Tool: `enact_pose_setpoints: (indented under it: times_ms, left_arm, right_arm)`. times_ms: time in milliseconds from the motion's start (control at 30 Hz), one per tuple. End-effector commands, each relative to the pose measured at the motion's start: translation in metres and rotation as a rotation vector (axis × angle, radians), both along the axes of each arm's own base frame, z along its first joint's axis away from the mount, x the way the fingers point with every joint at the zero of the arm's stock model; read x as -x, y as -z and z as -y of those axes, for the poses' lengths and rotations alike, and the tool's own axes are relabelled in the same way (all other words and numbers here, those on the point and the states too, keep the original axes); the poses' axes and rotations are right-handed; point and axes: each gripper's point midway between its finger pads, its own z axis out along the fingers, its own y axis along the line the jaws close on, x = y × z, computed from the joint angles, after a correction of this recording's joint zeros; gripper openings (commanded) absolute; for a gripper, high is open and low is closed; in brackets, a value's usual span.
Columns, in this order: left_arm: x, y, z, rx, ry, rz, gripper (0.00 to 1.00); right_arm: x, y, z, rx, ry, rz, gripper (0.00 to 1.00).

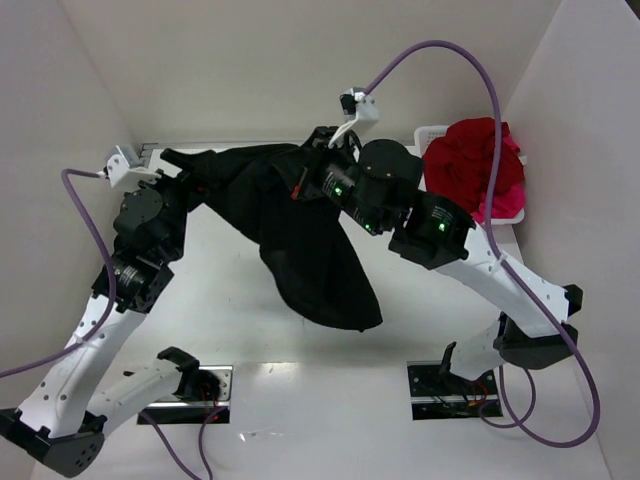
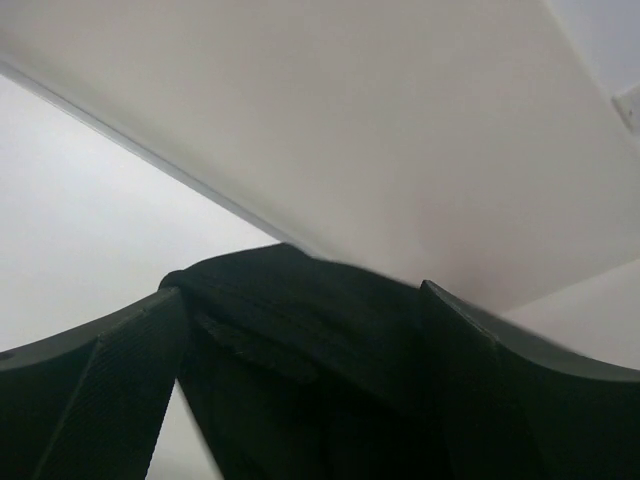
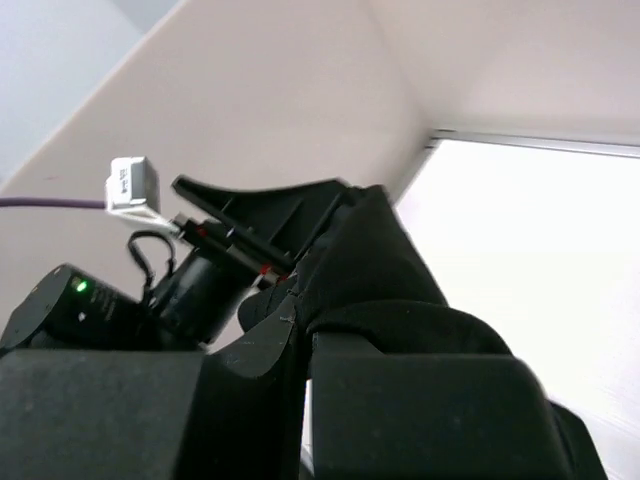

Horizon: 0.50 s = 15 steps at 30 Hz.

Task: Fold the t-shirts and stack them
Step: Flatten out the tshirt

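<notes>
A black t-shirt hangs in the air over the table, stretched between my two grippers at the back. My left gripper is open, its fingers spread wide, and a bunched edge of the black cloth still lies between them. My right gripper is shut on the shirt's other upper edge, and black cloth bulges out from between its pads. The right wrist view also shows the left gripper. A dark red t-shirt and a bright pink t-shirt lie piled in the basket.
A white plastic basket stands at the back right, next to the right arm's wrist. White walls close the table in at the back and on both sides. The black shirt's lower hem hangs near the table's middle.
</notes>
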Motion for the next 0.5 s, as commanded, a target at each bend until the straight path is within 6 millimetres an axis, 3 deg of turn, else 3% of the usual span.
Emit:
enact_pose_setpoints:
  times_ms: [0,67,100,167,200,300,367,433,467]
  left_arm:
    - [0.020,-0.026,-0.004,-0.024,0.043,0.122,0.99]
    - [0.025,-0.018,0.007,-0.007,0.109,0.130,0.99]
    - [0.035,-0.026,0.006,0.001,0.128,0.160,0.99]
    - [0.045,-0.037,0.014,-0.016,0.191,0.202,0.99]
    - [0.051,-0.045,0.013,-0.044,0.199,0.217,0.99]
    - [0.072,-0.068,0.007,-0.069,0.217,0.255,0.99]
    - [0.074,-0.058,-0.008,-0.054,0.144,0.211,0.99]
    - [0.084,-0.063,-0.022,-0.026,0.092,0.223,0.99]
    - [0.083,-0.057,-0.022,-0.042,0.090,0.213,0.99]
  right_arm:
    - [-0.014,-0.008,0.044,0.025,0.169,0.018,0.00]
    - [-0.024,-0.005,0.065,0.027,0.284,0.009,0.00]
    - [-0.033,0.020,0.061,0.092,0.311,0.003,0.00]
    - [-0.047,0.044,0.070,0.153,0.375,-0.020,0.00]
    - [-0.057,0.066,0.063,0.208,0.388,-0.054,0.00]
    - [-0.065,0.113,0.062,0.290,0.420,-0.121,0.00]
    - [-0.074,0.101,0.083,0.199,0.468,-0.142,0.00]
    - [-0.083,0.094,0.092,0.149,0.448,-0.170,0.00]
    - [-0.097,0.097,0.107,0.143,0.474,-0.188,0.00]
